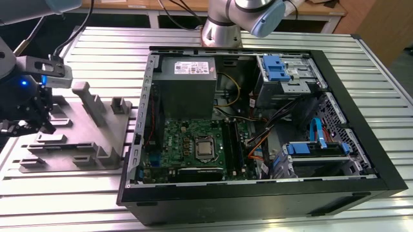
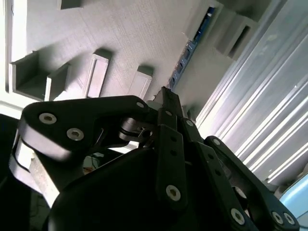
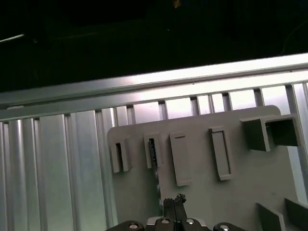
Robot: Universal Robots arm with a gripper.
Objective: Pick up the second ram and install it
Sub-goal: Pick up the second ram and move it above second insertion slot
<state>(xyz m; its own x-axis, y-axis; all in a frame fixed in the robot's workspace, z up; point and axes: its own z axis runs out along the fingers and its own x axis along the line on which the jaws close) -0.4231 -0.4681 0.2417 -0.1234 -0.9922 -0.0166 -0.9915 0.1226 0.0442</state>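
Note:
The second ram [image 2: 190, 45] is a thin blue-green stick standing on edge in a slot of the grey fixture plate [image 1: 96, 121]. In the first wrist view the second ram [image 3: 154, 166] runs toward my fingertips. My gripper [image 1: 26, 126] hangs over the plate's near-left part, at the exterior view's left. In both wrist views the black fingers [image 2: 168, 139] are shut together. The gripper [image 2: 166, 92] tip sits right at the visible end of the stick, and the gripper [image 3: 174, 204] is just beside the stick's line. Nothing is pinched. The motherboard [image 1: 193, 142] lies in the open case.
The open black computer case [image 1: 258, 193] fills the middle and right of the exterior view, with a grey power supply [image 1: 187, 72], black memory slots [image 1: 233, 145] and blue drive brackets [image 1: 274, 67]. The fixture plate carries raised blocks [image 1: 87, 99]. Everything rests on a ribbed aluminium table [image 1: 65, 193].

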